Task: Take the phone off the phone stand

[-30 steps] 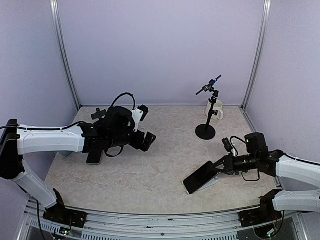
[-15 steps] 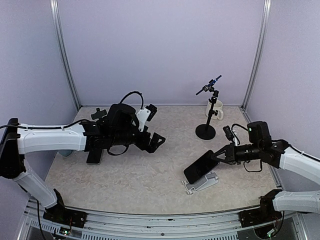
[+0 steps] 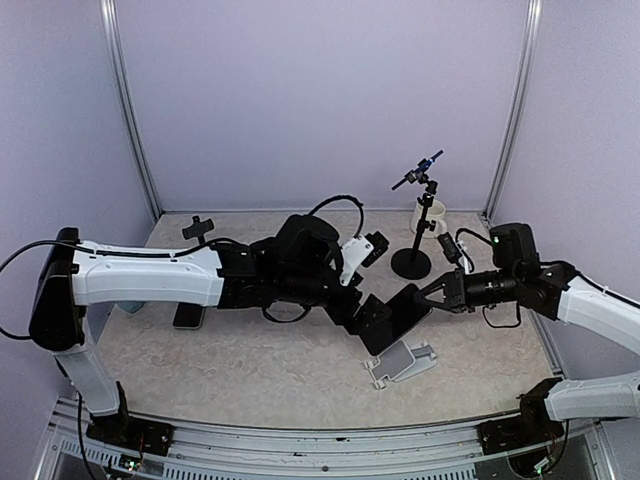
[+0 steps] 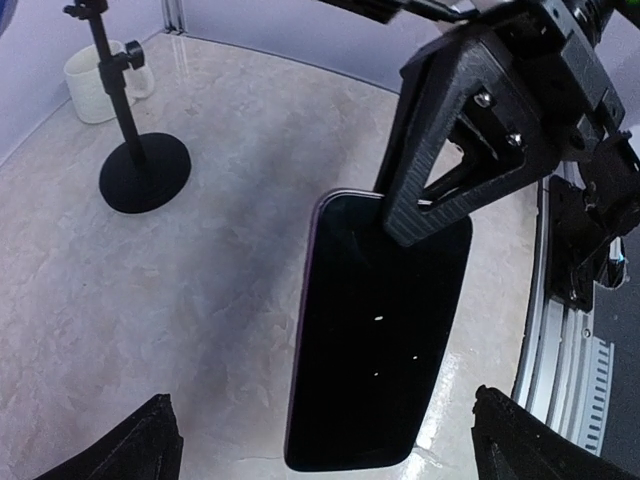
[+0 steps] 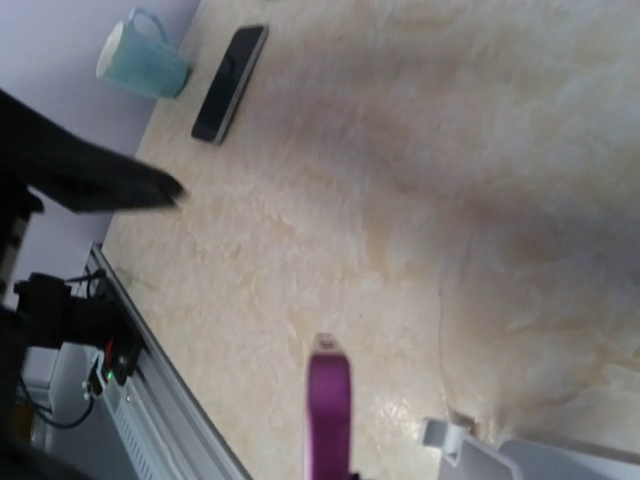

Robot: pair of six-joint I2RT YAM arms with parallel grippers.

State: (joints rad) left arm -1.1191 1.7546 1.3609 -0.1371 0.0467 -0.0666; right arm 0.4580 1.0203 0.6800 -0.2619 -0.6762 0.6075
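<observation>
My right gripper [image 3: 428,296] is shut on the top end of the phone [image 3: 398,310], a dark-screened slab with a purple edge, and holds it tilted in the air. The white phone stand [image 3: 402,362] lies empty on the table below it. My left gripper [image 3: 365,287] is open, with its jaws wide apart on either side of the phone's lower end, not touching it. In the left wrist view the phone [image 4: 380,340] hangs from the right gripper's fingers [image 4: 455,140]. In the right wrist view I see the phone's purple edge [image 5: 330,410] and the stand [image 5: 525,455].
A black tripod-like stand [image 3: 412,262] and a white mug [image 3: 433,218] stand at the back right. A second phone [image 3: 189,316] lies flat at the left, next to a teal mug [image 5: 140,55]. A small black object [image 3: 197,228] sits at the back left.
My right gripper has lifted the phone off the stand and carried it up and left. My left arm has swung right, bringing its open gripper around the phone's lower end.
</observation>
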